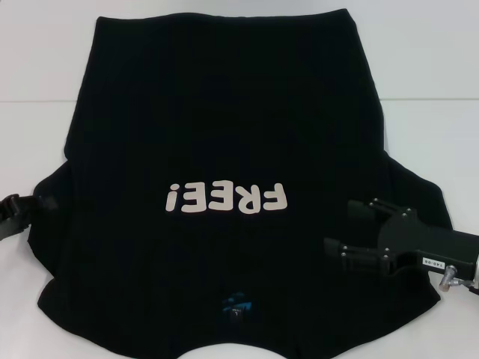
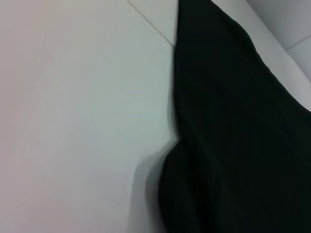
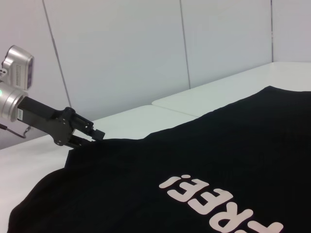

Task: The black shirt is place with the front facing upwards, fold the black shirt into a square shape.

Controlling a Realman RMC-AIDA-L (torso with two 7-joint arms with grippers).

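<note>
Black cotton covers most of the white table (image 1: 30,90): the black shirt (image 1: 224,112) is spread flat, front up, with the cream "FREE!" lettering (image 1: 227,198) near the middle and the blue neck label (image 1: 238,303) at the near edge. The sleeves are folded in at the sides, so the opening step, taking hold of both sleeves, is judged to be in hand. The right gripper (image 1: 350,230) is poised over the right sleeve, fingers parted, nothing held. The left gripper (image 3: 90,136) is seen at the left sleeve edge; whether cloth is pinched cannot be told. Next, the left sleeve would need a firm grip low at the cloth before being drawn outward.
</note>
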